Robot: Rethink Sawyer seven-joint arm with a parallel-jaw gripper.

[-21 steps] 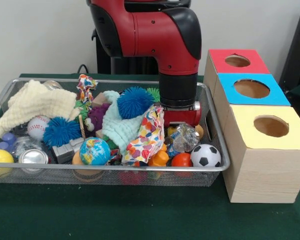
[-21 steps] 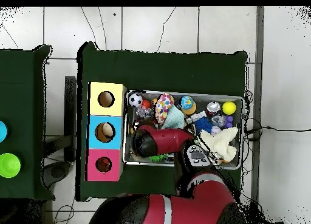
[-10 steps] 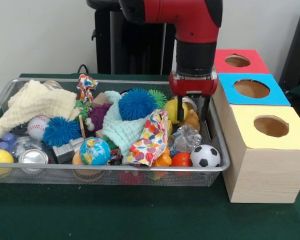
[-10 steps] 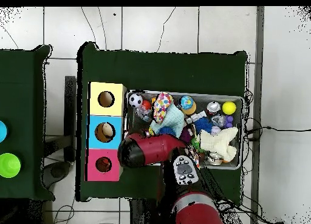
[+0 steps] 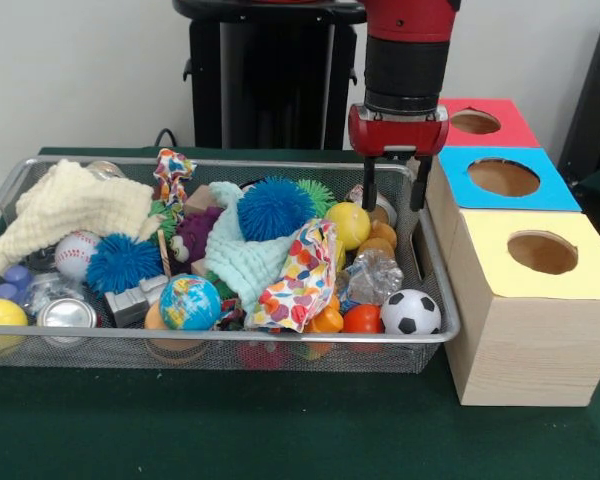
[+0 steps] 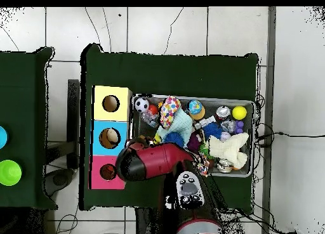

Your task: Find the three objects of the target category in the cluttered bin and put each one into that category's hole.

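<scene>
"Since the arm (image 5: pixel 405 50) hangs right at the bin's far corner, what do you make of the fingers (image 5: pixel 368 190)?"

"Spread apart, with nothing between them that I can see. They hover over the right end of the bin (image 5: pixel 230 338), just beside the blue box (image 5: pixel 460 185), which stands between the red box (image 5: pixel 440 120) and the yellow box (image 5: pixel 510 310) on the bench (image 5: pixel 280 430)."

"And the things it is supposed to sort?"

"I can't tell which kind it's after. Nearly everything loose lies in the bin. If it's balls, the yellow ball (image 5: pixel 349 224) sits nearest, just below and to one side of the fingers. The soccer ball (image 5: pixel 410 312) is at the front corner, the globe ball (image 5: pixel 189 302) is near the middle of the front side, and the baseball (image 5: pixel 76 253) is well away at the other end. From above, something pale already shows inside the blue hole (image 6: pixel 112 137)."

"What worries you?"

"The tight spot. One finger hangs almost over the wire rim next to the box wall, so a straight drop could jam it on the mesh or knock the box. The patterned cloth (image 5: pixel 298 275) lies against the yellow ball too. A careless pinch might catch fabric and drag half the pile up."

"And round things roll."

"Yes. An off-centre squeeze would probably squirt a ball out, deeper into the clutter."
</scene>
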